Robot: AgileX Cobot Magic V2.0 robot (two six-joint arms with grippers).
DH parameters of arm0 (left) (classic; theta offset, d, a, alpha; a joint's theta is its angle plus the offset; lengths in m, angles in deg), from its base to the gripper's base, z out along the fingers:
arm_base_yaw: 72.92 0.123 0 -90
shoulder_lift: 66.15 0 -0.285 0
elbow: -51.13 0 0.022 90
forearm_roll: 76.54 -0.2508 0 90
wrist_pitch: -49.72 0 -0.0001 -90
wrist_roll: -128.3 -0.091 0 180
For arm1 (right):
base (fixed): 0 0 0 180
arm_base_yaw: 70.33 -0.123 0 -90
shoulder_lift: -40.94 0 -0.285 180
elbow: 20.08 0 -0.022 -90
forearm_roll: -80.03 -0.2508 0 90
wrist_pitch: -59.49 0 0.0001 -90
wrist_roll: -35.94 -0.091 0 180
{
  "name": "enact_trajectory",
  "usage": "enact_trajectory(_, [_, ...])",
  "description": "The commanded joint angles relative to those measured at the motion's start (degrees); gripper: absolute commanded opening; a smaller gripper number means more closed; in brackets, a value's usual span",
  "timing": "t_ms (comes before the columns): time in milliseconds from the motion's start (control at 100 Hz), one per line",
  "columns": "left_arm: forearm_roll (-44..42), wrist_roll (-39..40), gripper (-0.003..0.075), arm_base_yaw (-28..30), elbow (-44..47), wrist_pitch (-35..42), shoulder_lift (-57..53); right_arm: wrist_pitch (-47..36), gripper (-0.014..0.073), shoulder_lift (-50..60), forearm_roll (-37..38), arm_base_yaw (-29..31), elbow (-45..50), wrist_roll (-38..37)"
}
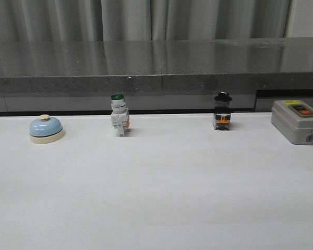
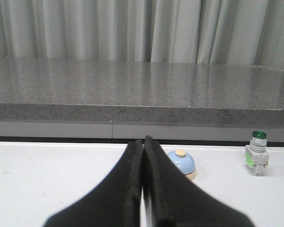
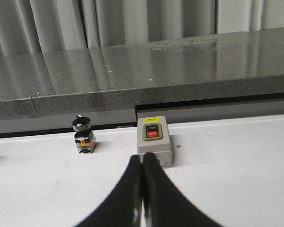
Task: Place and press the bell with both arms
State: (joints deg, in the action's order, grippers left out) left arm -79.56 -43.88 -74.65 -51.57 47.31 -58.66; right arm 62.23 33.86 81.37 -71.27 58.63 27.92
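**Both grippers closed and empty, bell untouched at far left**

Nearest your front camera is nothing but bare white table (image 1: pixel 156 208); neither arm reaches into that view, so you have only the wrist cameras to judge the grippers.

Your left gripper (image 2: pixel 143 142) has its fingers pressed together with nothing between them. It looks straight along the table toward the bell (image 2: pixel 181 163), which sits just past the fingertips in that view, partly hidden by the right-hand finger. That lineup suggests the left arm is the one meant to fetch it.

Your right gripper (image 3: pixel 143 158) is likewise closed and empty. It faces the grey switch box (image 3: pixel 154 141) with its red OFF button, and the black-knobbed selector switch (image 3: pixel 83 135) stands off to one side. Neither is your target.

From the front, the bell (image 1: pixel 46 129) rests upright on its cream base at the far left of the table, well apart from the green-capped pushbutton (image 1: pixel 119 115). All four items line up along the back edge near the grey counter (image 1: pixel 156 62), leaving the middle free, probably as the placing spot.

You have not yet started: the left jaws must open before any grasp, and the glossy dome may slip, so aim low near the base.
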Motion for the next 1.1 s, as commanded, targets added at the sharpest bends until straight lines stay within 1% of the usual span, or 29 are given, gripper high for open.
enact_trajectory(0, [0.5,0.3,-0.0020,0.2,2.4,4.5,-1.8,-4.2,-0.0060,1.0,0.0,-0.1,-0.8,0.4])
enact_trajectory(470, [0.5,0.3,-0.0020,0.2,2.4,4.5,-1.8,-4.2,-0.0060,1.0,0.0,-0.1,-0.8,0.4])
enact_trajectory(510, [-0.7,-0.1,-0.0020,0.2,2.4,4.5,-1.8,-4.2,-0.0060,1.0,0.0,-0.1,-0.8,0.4])
enact_trajectory(570, [-5.6,-0.4,-0.0020,0.2,2.4,4.5,-1.8,-4.2,-0.0060,1.0,0.0,-0.1,-0.8,0.4])
enact_trajectory(610, [-6.4,-0.4,-0.0020,0.2,2.4,4.5,-1.8,-4.2,-0.0060,1.0,0.0,-0.1,-0.8,0.4])
enact_trajectory(940, [-6.0,-0.1,-0.0020,0.2,2.4,4.5,-1.8,-4.2,-0.0060,1.0,0.0,-0.1,-0.8,0.4])
enact_trajectory(1020, [-5.9,0.0,-0.0020,0.2,2.1,5.6,-1.8,-4.2,-0.0060,1.0,0.0,-0.1,-0.8,0.4])
enact_trajectory(1090, [-3.5,0.3,-0.0020,0.2,1.3,5.8,-1.6,-4.2,-0.0060,1.0,0.0,-0.1,-0.8,0.4])
